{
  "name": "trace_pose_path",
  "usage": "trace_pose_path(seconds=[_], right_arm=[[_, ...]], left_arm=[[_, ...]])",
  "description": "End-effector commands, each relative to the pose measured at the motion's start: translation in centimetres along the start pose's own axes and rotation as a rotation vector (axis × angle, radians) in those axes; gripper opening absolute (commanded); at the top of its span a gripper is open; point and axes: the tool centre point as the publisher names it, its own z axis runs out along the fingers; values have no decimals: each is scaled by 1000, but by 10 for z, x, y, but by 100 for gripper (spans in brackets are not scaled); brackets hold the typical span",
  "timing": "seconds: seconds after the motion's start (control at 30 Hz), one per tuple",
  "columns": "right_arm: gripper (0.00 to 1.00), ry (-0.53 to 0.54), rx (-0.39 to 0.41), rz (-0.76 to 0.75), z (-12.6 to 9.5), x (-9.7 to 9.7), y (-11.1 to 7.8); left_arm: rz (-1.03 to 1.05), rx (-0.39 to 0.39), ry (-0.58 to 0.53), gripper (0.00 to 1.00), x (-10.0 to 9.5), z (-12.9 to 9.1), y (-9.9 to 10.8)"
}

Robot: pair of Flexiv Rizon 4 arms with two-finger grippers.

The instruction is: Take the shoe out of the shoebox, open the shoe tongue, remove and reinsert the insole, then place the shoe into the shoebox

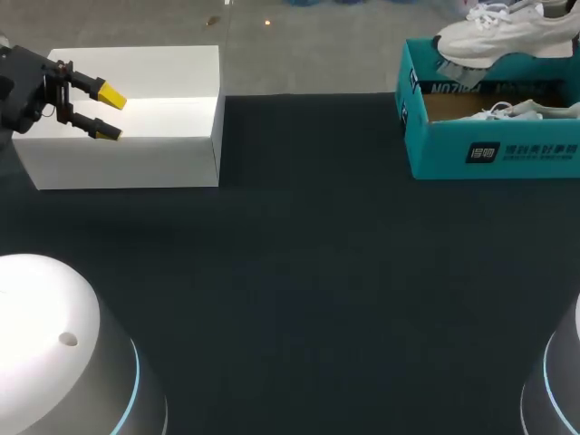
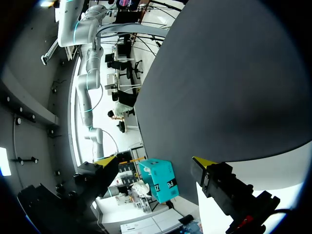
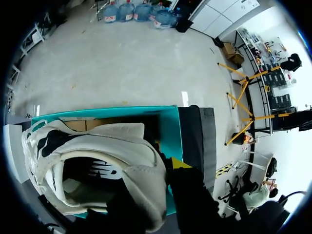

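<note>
At the right gripper (image 3: pixel 156 183), the jaws are clamped on the heel end of the white shoe (image 3: pixel 92 161). One yellow-tipped finger (image 3: pixel 178 163) shows against the outside of the collar. The other is buried behind the shoe's wall and hard to make out. The shoe's dark opening faces up toward the wrist, and the toe points away from the gripper.

From the head view, the shoe (image 1: pixel 503 32) hangs above the teal shoebox (image 1: pixel 489 149), clear of its rim. Its long axis runs across the table's far edge, with the toe toward the middle of the table and tipped slightly down, laces on top. The heel is cut off at the frame's corner, and the right gripper itself is out of this view. A second shoe (image 1: pixel 521 111), also white, lies inside the shoebox, only partly seen over the wall.

Over to the left gripper (image 1: pixel 109 114): its jaws stand wide apart with nothing between them, hovering over a white box (image 1: pixel 163 154) at the far left corner. In its wrist view the left gripper (image 2: pixel 153 162) looks across the dark table (image 2: pixel 219 83), with the shoebox (image 2: pixel 158 180) small between the spread tips and well apart from them.

The table (image 1: pixel 308 272) is a dark, matte sheet. The white box and the shoebox sit at opposite far corners. Two rounded white arm bases (image 1: pixel 54 344) bulge in at the near corners, each cut off by the frame.
</note>
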Motion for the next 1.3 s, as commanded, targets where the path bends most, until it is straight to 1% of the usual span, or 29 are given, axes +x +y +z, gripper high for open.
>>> trace_pose_path(seconds=[0.03, 0.2, 0.33, 0.4, 0.43, 0.47, 0.6, 0.7, 0.87, 0.97, 1.1, 1.3], right_arm=[[0, 3, -108, -20, 5, 5, -20], [0, -41, -115, -41, 21, 18, -25], [0, -38, -97, -45, 36, 26, -24], [0, -51, -114, -35, 42, 29, -24], [0, -42, -111, -35, 46, 30, -23], [0, -55, -124, -22, 50, 31, -22], [0, -48, -158, -10, 65, 32, -17], [0, -56, -166, 23, 77, 33, -9], [0, -67, -144, 62, 94, 37, 5], [0, -84, -141, 71, 101, 40, 10], [0, -105, -118, 65, 114, 41, 12], [0, -124, -59, 58, 139, 45, 11]], left_arm=[[1, 1, 3, 100, 0, -1, 0], [1, 1, 3, 100, 0, -1, 0], [1, 1, 3, 100, 0, -1, 0], [1, 1, 3, 100, 0, -1, 0], [1, 1, 3, 100, 0, -1, 0], [1, 1, 3, 100, 0, -1, 0], [1, 1, 3, 100, 0, -1, 0], [1, 1, 3, 100, 0, -1, 0], [1, 1, 3, 100, 0, -1, 0], [1, 1, 3, 100, 0, -1, 0], [1, 1, 3, 100, 0, -1, 0], [1, 1, 3, 100, 0, -1, 0]])
